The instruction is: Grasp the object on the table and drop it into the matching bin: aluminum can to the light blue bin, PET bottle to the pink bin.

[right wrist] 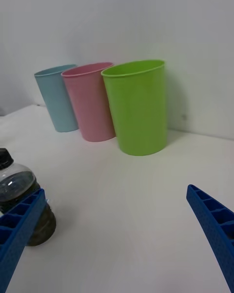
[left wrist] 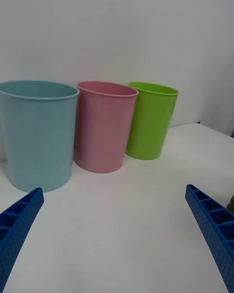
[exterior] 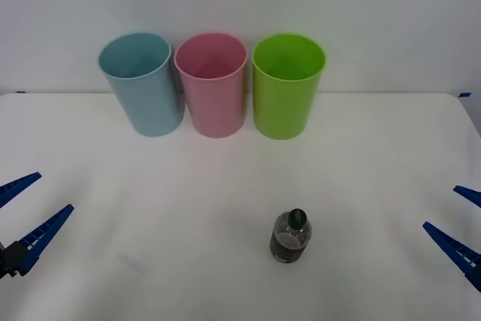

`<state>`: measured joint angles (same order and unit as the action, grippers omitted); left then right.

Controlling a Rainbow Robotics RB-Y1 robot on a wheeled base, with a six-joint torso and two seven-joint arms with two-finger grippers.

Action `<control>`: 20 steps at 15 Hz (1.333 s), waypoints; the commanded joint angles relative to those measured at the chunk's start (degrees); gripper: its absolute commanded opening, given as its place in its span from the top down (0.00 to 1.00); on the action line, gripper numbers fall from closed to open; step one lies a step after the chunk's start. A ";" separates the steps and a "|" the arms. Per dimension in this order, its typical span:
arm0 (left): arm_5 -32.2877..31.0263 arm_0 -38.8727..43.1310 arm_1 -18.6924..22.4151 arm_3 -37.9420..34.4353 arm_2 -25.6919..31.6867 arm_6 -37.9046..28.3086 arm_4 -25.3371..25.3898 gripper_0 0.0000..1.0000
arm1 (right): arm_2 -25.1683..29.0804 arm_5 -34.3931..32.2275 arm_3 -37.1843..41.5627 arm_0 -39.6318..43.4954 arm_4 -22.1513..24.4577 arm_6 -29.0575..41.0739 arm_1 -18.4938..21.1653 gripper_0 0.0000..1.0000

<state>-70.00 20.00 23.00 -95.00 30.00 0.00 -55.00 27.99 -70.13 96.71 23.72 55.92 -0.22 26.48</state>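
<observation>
Counter point(exterior: 361, 163): wide, flat, plain white; carries every item below, with a pale wall behind its far edge.

Light blue bin point(exterior: 143, 84): tall, round, tapering like a cup, upright at the far side, the leftmost of a row of three. Seen also from the left wrist point(left wrist: 38, 134) and the right wrist point(right wrist: 57, 97).

Pink bin point(exterior: 213, 84): same form and size, upright, the middle one of the row, just beside the light blue bin point(left wrist: 103, 126) point(right wrist: 90, 101). Whether the two touch cannot be told.

Lime green bin point(exterior: 286, 84): same form, upright, rightmost, a narrow gap between it and the pink bin point(left wrist: 151, 119) point(right wrist: 137, 107).

Left tool point(exterior: 27, 214): blue ribbed fingers point(left wrist: 114, 239) spread wide apart, holding nothing, at the near left edge of the counter, well apart from the bottle and pointing toward the bins.

Right tool point(exterior: 464, 218): blue ribbed fingers likewise spread apart and holding nothing, at the near right edge point(right wrist: 117, 237).

PET bottle point(exterior: 290, 237): small, clear, black screw cap, dark brownish lower body; upright on the near part of the counter, right of centre, well in front of the lime green bin. In the right wrist view it point(right wrist: 22, 195) stands partly behind one finger of that tool.
</observation>
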 commanded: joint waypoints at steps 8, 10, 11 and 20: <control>0.00 0.00 0.00 0.00 0.00 0.00 0.00 0.00 | -8.12 -2.65 -0.11 2.03 -0.02 -7.78 2.26 0.00; 0.00 0.00 0.00 0.00 0.00 0.00 0.00 0.00 | -9.97 -2.38 -1.52 1.24 -0.02 -10.86 2.35 0.00; 0.00 0.00 0.00 0.00 0.00 0.00 0.00 0.00 | -11.20 -2.82 -3.72 0.01 -0.02 -12.53 2.52 0.00; 0.00 0.00 0.00 0.00 0.00 0.00 0.00 0.00 | -22.27 -3.96 -18.04 -12.29 1.83 -17.18 2.52 0.00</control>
<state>-70.00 20.00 23.00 -95.00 30.00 0.00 -55.00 6.85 -74.73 79.29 12.22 57.72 -16.87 29.03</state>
